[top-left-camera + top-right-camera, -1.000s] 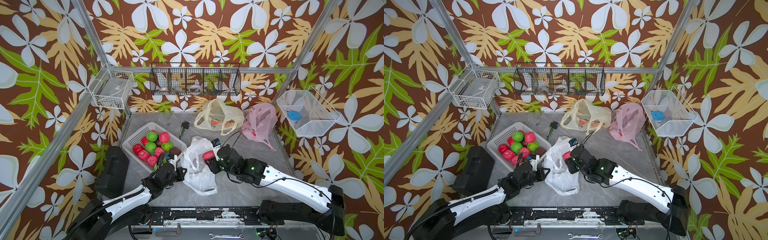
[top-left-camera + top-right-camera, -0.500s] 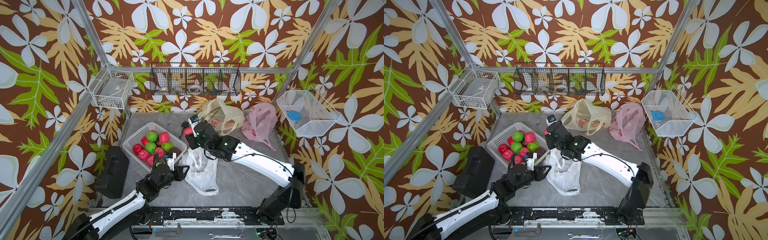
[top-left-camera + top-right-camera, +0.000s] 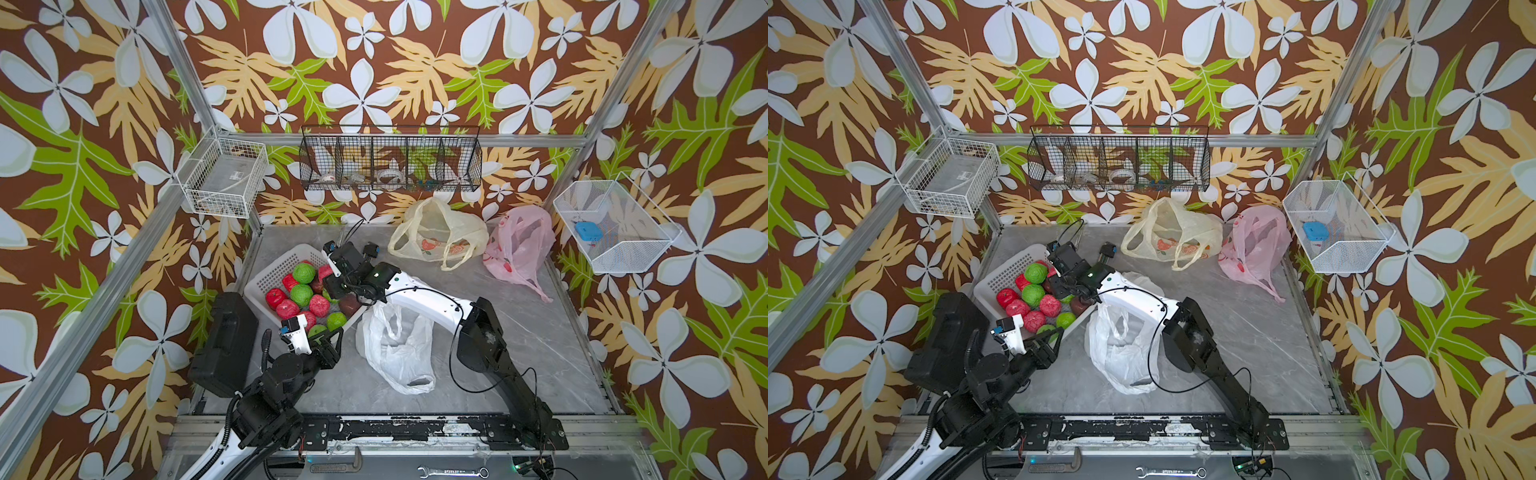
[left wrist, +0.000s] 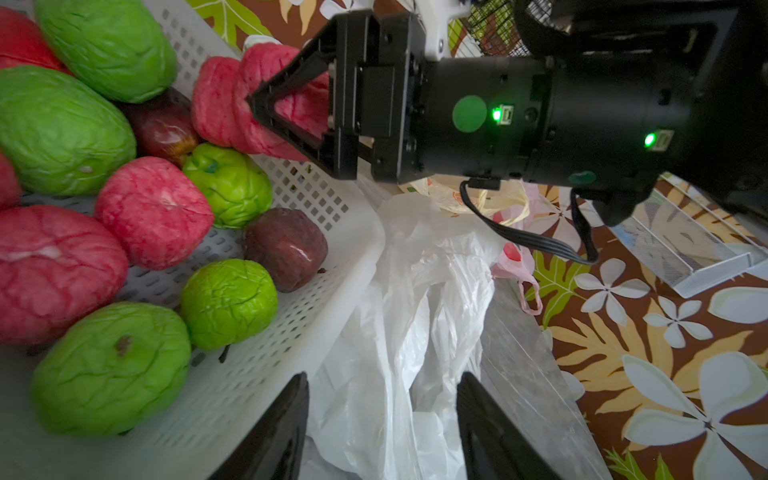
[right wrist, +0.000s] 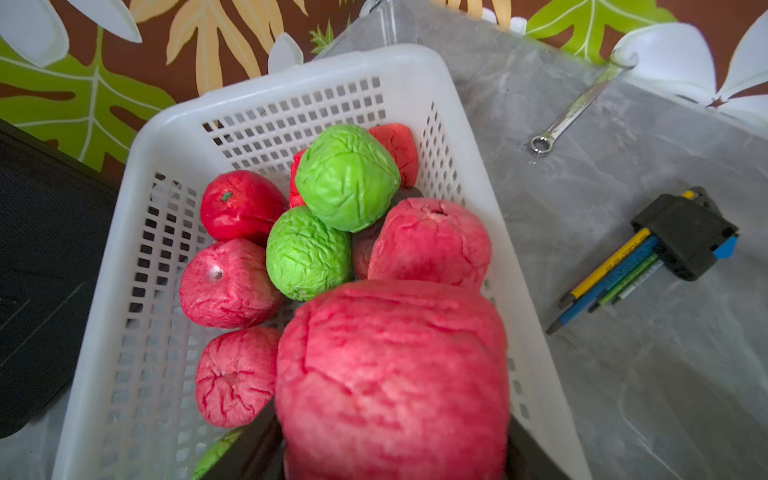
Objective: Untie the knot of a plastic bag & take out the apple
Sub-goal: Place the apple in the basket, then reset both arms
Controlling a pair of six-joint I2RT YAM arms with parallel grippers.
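The white plastic bag lies slack and open-mouthed on the grey table beside the white basket. My right gripper hangs over the basket's back right side. A red apple sits between its parted jaws and looks slightly blurred. The basket holds several red, green and dark apples. My left gripper is open and empty, just short of the bag at the basket's outer wall.
A yellowish bag and a pink bag lie at the back of the table. A black case stands left of the basket. A wrench and a black holder with pens lie behind the basket.
The right arm swung from the bag's mouth to above the basket with the red apple. The left gripper let go of the bag, opened and drew back.
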